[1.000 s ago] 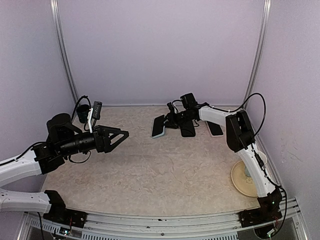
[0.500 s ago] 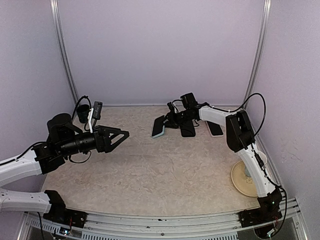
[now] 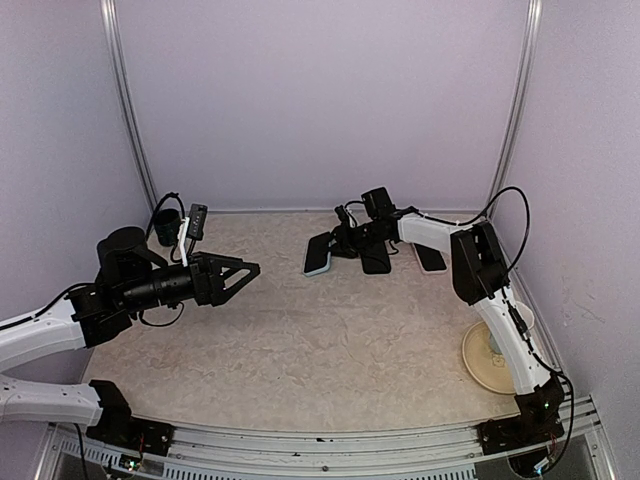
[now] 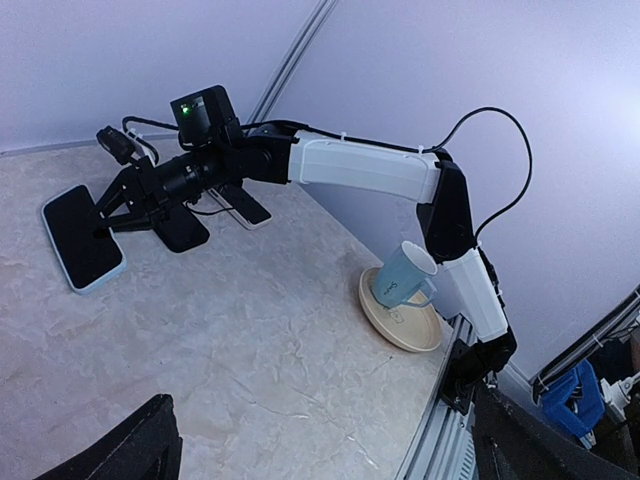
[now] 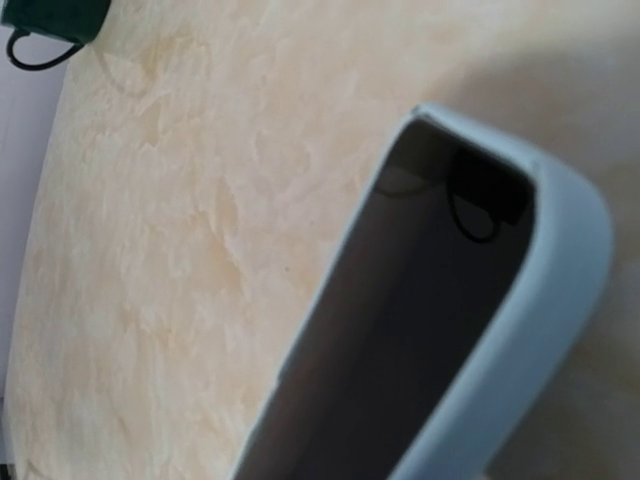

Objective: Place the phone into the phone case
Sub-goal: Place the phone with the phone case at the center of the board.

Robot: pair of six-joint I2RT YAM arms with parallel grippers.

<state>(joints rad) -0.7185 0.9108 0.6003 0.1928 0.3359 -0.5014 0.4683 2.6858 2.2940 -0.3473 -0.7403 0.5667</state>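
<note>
1. The table (image 3: pixel 300 350) is pale and looks like marble.
2. The right arm (image 3: pixel 500 320) reaches from the near right corner all the way to the far middle. The left arm (image 3: pixel 40 335) is bent low on the left side.
3. The left gripper (image 3: pixel 248 277) hangs over the table. Its fingers are spread wide and nothing is in them. Its own camera shows only two black tips, far apart at the bottom corners.
4. The plate (image 3: pixel 480 372) sits near the right corner. From above, the arm hides what is on it. The left wrist camera shows a light blue cup (image 4: pixel 400 280) standing there.
5. The phone case (image 3: pixel 318 255) lies at the far middle of the table. It is pale blue and dark inside. The right wrist camera is very close and shows a glossy dark screen filling it, with a cup mirrored near one corner.
6. The right gripper (image 4: pixel 100 218) is right at the case's edge. I cannot tell if its fingers pinch the case or only touch it.
7. A black slab (image 3: pixel 376 262) lies just right of the case. A second black slab (image 3: pixel 430 258) lies further right.
8. A dark cup (image 3: pixel 165 225) stands at the far left corner.
9. A tiny green light (image 4: pixel 192 108) glows on the right wrist, and only the left wrist camera shows it. Any print is too small to read.
</note>
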